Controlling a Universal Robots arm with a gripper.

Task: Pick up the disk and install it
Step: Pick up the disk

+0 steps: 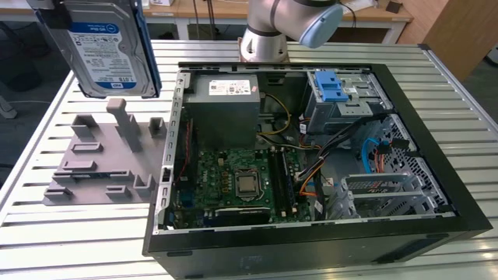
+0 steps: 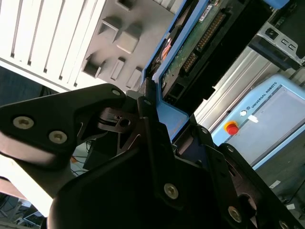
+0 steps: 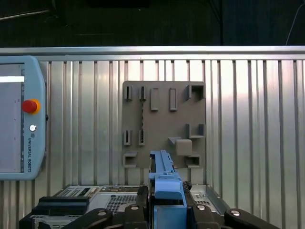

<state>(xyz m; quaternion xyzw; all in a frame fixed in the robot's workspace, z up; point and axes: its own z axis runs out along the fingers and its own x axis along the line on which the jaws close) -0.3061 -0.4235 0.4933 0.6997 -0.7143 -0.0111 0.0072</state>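
The disk [image 1: 109, 46], a silver hard drive with a blue-and-white label in a blue plastic carrier, hangs upright in the air at the exterior view's upper left. It is above the grey fixture plate [image 1: 101, 157] and clear of it. In both wrist views my gripper [image 3: 167, 196] is shut on the disk, its black fingers [image 2: 147, 109] clamping the blue carrier edge [image 2: 167, 117]. The first wrist view looks down past the disk's edge [image 3: 164, 179] onto the fixture plate [image 3: 164, 124].
An open computer case [image 1: 311, 146] lies on the slatted metal table [image 1: 78, 233], to the exterior view's right of the fixture. Inside it are a grey power supply box [image 1: 225, 111] and a drive cage with a blue latch [image 1: 330, 87]. A teach pendant [image 3: 19, 119] lies on the table.
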